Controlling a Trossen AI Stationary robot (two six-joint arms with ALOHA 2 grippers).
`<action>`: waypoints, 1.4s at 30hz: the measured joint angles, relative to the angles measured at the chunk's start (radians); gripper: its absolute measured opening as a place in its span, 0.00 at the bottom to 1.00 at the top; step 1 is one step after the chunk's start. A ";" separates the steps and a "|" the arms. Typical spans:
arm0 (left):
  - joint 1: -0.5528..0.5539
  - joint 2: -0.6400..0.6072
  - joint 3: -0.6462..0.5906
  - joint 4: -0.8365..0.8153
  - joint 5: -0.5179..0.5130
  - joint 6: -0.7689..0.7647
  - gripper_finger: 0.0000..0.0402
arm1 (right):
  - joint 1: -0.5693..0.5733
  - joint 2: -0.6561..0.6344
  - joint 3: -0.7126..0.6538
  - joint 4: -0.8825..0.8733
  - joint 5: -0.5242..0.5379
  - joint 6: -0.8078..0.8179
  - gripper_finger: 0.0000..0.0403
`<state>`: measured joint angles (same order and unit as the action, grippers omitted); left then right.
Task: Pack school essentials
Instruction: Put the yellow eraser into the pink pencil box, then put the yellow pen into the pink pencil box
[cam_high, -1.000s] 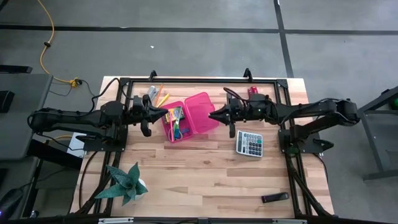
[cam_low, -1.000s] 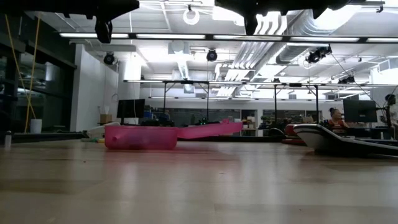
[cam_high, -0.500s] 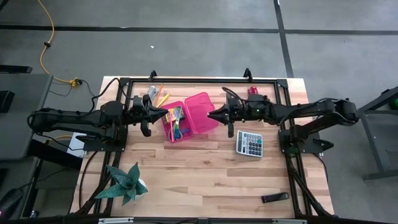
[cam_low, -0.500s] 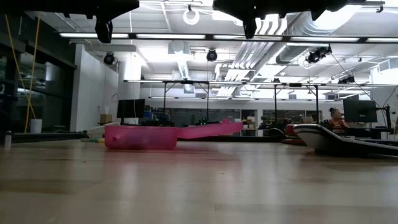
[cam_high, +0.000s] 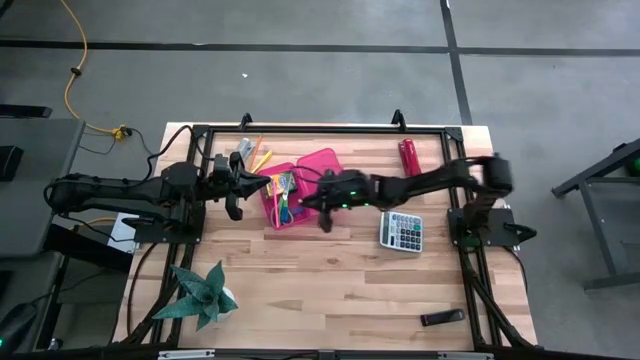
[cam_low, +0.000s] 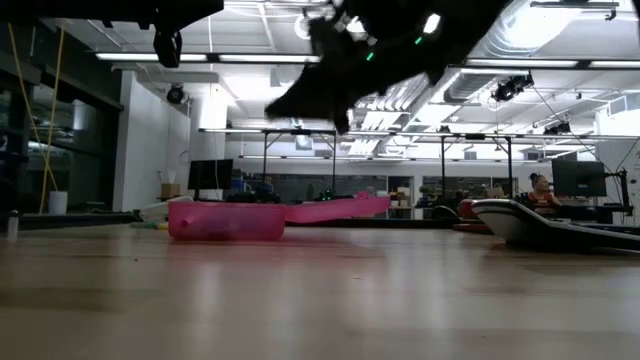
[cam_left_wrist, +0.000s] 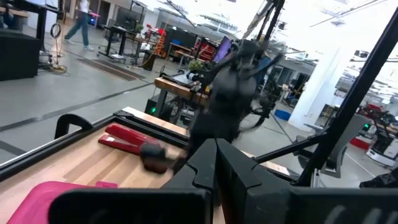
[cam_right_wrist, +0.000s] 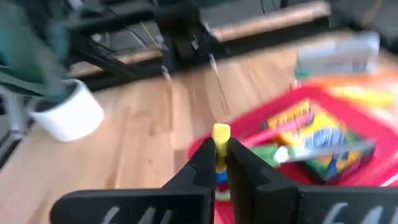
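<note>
right gripper (cam_high: 308, 201): over the pink box (cam_high: 290, 215), fingers pinched on a small yellow piece (cam_right_wrist: 221, 132)
left gripper (cam_high: 266, 183): fingers closed, empty, beside the box
crayon box (cam_right_wrist: 309, 134): in the pink box
scissors (cam_high: 285, 209): in the pink box

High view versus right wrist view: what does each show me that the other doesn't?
Only the high view shows the calculator, the red stapler, the left tool beside the box, and the right tool at the box's open side. Only the right wrist view shows a small yellow piece pinched between the right tool's fingers. Both show the pink box with the crayon box inside, and the potted plant.
</note>
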<state>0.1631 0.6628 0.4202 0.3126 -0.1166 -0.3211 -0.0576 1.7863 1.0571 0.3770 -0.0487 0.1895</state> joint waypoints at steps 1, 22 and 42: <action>0.000 0.000 0.000 0.000 0.000 0.000 0.00 | -0.003 0.036 0.019 -0.008 0.000 0.022 0.02; 0.000 0.000 0.000 -0.001 -0.030 0.000 0.00 | -0.028 0.250 0.127 -0.114 -0.004 0.172 0.19; 0.000 0.000 -0.001 -0.003 -0.031 0.018 0.00 | -0.086 -0.283 -0.055 -0.303 0.013 -0.045 0.37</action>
<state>0.1631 0.6628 0.4194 0.3096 -0.1478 -0.3027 -0.1440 1.5034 1.0016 0.0736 -0.0360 0.1449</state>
